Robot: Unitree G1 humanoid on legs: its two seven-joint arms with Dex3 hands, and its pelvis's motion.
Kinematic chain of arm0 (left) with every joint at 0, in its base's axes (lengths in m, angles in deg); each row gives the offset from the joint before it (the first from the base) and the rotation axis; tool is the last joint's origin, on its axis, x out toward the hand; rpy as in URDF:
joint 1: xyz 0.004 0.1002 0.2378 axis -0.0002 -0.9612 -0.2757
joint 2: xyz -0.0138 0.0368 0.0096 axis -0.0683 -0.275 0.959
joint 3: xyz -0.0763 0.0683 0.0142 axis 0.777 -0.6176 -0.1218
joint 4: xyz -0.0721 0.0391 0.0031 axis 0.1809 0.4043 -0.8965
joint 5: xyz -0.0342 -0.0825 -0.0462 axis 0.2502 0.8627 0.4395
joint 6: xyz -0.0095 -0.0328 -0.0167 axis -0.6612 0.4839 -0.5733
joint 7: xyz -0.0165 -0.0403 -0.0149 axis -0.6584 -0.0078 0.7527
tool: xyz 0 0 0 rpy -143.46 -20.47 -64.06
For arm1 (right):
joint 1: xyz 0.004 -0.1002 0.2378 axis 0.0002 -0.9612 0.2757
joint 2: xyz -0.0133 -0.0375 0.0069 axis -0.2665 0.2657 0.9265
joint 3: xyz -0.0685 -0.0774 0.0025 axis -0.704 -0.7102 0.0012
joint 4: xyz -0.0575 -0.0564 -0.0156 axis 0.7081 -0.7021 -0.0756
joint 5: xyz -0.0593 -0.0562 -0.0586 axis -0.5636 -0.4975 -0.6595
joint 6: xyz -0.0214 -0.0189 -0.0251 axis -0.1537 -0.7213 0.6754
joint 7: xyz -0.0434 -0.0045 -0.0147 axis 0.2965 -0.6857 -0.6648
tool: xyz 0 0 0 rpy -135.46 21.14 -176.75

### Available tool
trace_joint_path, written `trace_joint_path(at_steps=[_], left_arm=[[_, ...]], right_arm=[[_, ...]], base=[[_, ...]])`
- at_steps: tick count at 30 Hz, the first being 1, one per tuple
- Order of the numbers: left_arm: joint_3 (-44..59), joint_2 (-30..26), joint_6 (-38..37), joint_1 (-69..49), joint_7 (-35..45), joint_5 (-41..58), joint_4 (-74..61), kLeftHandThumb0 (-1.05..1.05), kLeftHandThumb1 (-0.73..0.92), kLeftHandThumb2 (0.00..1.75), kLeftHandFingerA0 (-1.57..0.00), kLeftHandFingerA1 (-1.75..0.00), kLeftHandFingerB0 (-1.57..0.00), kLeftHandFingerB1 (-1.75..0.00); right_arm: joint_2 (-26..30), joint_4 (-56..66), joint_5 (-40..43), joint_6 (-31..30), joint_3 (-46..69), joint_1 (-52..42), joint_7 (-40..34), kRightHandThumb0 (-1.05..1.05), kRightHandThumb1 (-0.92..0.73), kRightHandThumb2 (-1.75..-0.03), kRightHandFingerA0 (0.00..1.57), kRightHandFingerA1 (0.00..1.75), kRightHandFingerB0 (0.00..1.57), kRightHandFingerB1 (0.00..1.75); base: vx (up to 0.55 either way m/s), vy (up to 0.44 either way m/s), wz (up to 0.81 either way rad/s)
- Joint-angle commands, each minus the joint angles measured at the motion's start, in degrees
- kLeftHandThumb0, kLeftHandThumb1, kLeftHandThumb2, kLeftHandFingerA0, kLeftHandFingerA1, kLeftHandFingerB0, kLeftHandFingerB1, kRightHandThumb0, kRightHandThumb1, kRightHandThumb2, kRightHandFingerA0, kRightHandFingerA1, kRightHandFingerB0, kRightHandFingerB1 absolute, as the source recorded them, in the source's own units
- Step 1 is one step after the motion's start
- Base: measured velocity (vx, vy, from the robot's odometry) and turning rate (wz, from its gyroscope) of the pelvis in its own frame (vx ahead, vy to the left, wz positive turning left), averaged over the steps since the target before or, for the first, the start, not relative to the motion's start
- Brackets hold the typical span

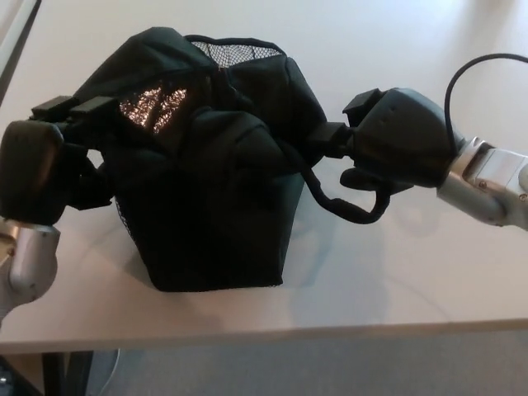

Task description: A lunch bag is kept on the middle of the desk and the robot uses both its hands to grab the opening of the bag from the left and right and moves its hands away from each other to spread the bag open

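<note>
— So, where's the lunch bag [214, 165] on your feed?

— Centre of the frame, on the pale desk [396, 272], top crumpled, silver lining glinting upper left.

— And the hands?

— My left hand [41, 169], at the left edge, has fingers pinched on the bag's rim. My right hand [396, 140], centre right, presses against the other side; whether those fingers grip, I can't tell.

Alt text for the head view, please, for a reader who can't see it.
A black lunch bag sits on a white desk, with the robot's left hand and right hand against its left and right sides. Silvery lining shows through a small gap near the top.
</note>
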Motion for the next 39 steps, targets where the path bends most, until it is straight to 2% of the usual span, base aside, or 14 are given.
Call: trace_joint_path(at_steps=[1,11,14,21,23,30,31,32,33,35,36,37,38,39], left_arm=[[8.02,1.59,1.34,-4.46,18.56,17.18,3.08,-0.21,0.49,1.06,-0.97,-1.50,-0.92,-1.14],[9.42,1.98,2.33,-5.48,21.98,18.24,2.13,-0.21,0.48,1.08,-0.95,-1.52,-0.91,-1.17],[9.68,2.05,2.08,-5.45,23.16,19.39,1.84,-0.20,0.49,1.07,-0.96,-1.51,-0.91,-1.16],[8.87,2.12,0.84,-5.22,25.40,21.44,0.74,-0.22,0.53,1.03,-0.93,-1.50,-0.91,-1.13],[7.58,2.19,-2.11,-4.98,25.29,21.27,-0.73,-0.20,0.50,1.03,-0.93,-1.43,-0.93,-0.98],[3.20,1.23,-7.79,-4.87,24.46,20.76,-4.54,-0.14,0.57,0.87,-0.85,-1.40,-0.90,-0.82],[2.18,0.74,-9.63,-4.87,24.04,19.89,-5.97,-0.12,0.61,0.75,-0.84,-1.32,-0.89,-0.75],[1.48,0.47,-10.41,-4.89,23.79,19.70,-6.62,-0.12,0.61,0.75,-0.84,-1.32,-0.89,-0.75],[0.62,0.17,-12.59,-4.85,22.73,18.67,-8.49,-0.13,0.63,0.63,-0.85,-1.14,-0.89,-0.68],[-0.75,-0.26,-14.38,-5.31,21.38,17.85,-12.00,-0.14,0.63,0.59,-0.82,-1.12,-0.86,-0.62],[-0.66,0.08,-14.87,-5.76,20.37,17.48,-13.85,-0.10,0.59,0.60,-0.85,-0.88,-0.83,-0.58],[-0.65,0.53,-15.54,-6.50,18.75,16.97,-16.75,-0.10,0.59,0.60,-0.85,-0.88,-0.83,-0.58],[-0.35,0.79,-15.75,-7.16,16.43,15.60,-19.07,-0.07,0.57,0.60,-0.79,-0.82,-0.83,-0.56],[0.30,1.43,-15.65,-8.35,14.34,14.34,-22.91,-0.08,0.53,0.63,-0.56,-0.84,-0.77,-0.58]], right_arm=[[-0.05,-2.87,-1.79,-1.07,-0.87,-4.45,-4.49,-0.37,-0.66,-0.60,0.80,1.14,0.75,0.77],[-0.50,-3.75,-2.07,-1.03,-1.18,-5.00,-6.52,-0.36,-0.65,-0.59,0.82,1.14,0.77,0.80],[-0.44,-4.11,-1.85,-1.05,-1.14,-4.72,-6.12,-0.35,-0.64,-0.59,0.83,1.08,0.78,0.70],[-0.26,-4.21,-1.41,-0.61,-0.79,-3.87,-7.25,-0.33,-0.61,-0.58,0.83,1.11,0.80,0.70],[-0.22,-4.13,-0.89,-0.92,-0.13,-3.25,-7.70,-0.33,-0.61,-0.58,0.83,1.13,0.80,0.73],[-0.29,-3.74,-0.77,-0.42,1.10,-2.11,-10.86,-0.30,-0.55,-0.57,0.84,1.24,0.78,0.81],[-0.33,-3.59,-0.59,0.00,1.37,-1.91,-11.38,-0.26,-0.56,-0.56,0.79,1.31,0.74,0.89],[-0.35,-3.55,-0.55,0.18,1.49,-1.82,-11.67,-0.26,-0.56,-0.56,0.79,1.31,0.74,0.89],[-0.21,-3.14,-0.22,0.20,2.00,-1.37,-11.84,-0.26,-0.56,-0.58,0.78,1.32,0.74,0.92],[-0.05,-2.49,0.58,0.42,3.33,-0.84,-12.42,-0.26,-0.56,-0.58,0.77,1.34,0.71,1.00],[-0.04,-2.29,1.61,0.97,4.45,-0.65,-12.39,-0.25,-0.59,-0.59,0.78,1.31,0.69,1.04],[-0.05,-1.99,3.04,1.82,6.28,-0.38,-12.33,-0.25,-0.59,-0.59,0.78,1.31,0.69,1.04],[-0.06,-1.77,3.39,1.82,7.17,-0.28,-12.71,-0.24,-0.57,-0.58,0.79,1.31,0.71,1.00],[0.02,-1.47,4.45,2.49,9.05,-0.13,-12.47,-0.21,-0.58,-0.58,0.77,1.30,0.73,0.94]], base=[[0.00,0.000,0.00],[0.00,0.000,0.00],[0.00,0.000,0.00],[0.00,0.000,0.00],[0.00,0.000,0.00],[0.00,0.000,0.00],[0.00,0.000,0.00],[0.00,0.000,0.00],[0.00,0.000,0.00],[0.00,0.000,0.00],[0.00,0.000,0.00],[0.00,0.000,0.00],[0.00,0.000,0.00],[0.00,0.000,0.00]])
